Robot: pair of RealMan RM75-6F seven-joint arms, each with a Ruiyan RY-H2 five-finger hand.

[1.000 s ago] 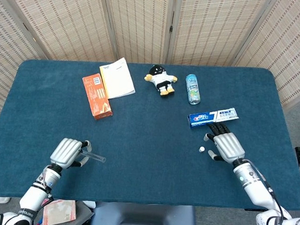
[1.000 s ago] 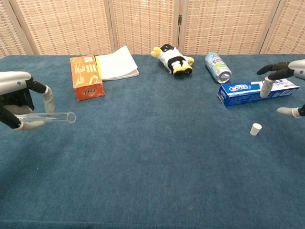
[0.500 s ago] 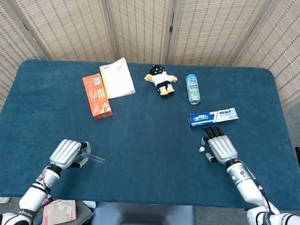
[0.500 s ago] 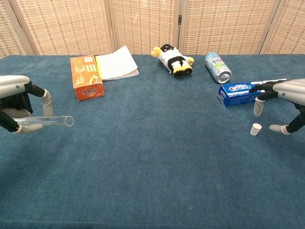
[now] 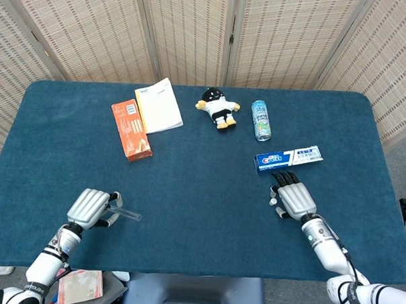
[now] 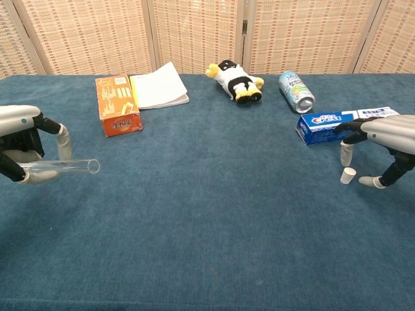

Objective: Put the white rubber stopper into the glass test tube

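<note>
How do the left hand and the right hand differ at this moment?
The left hand holds the glass test tube level above the table; the right hand holds nothing. The left hand's fingers curl around the tube; the right hand's fingers are spread, arched over the white rubber stopper standing on the cloth. Both hands stay near the table's front edge.

Table (image 5: 188,192): box (image 5: 130,130) left of booklet (image 5: 158,105), toy (image 5: 217,107) and can (image 5: 260,119) along far edge; toothpaste box (image 5: 287,158) nearer right edge.

Left hand (image 6: 23,142) sat low at the near left, fingers curled shut. Right hand (image 6: 382,139) hovered palm down, fingers apart, tips pointing downward.
</note>
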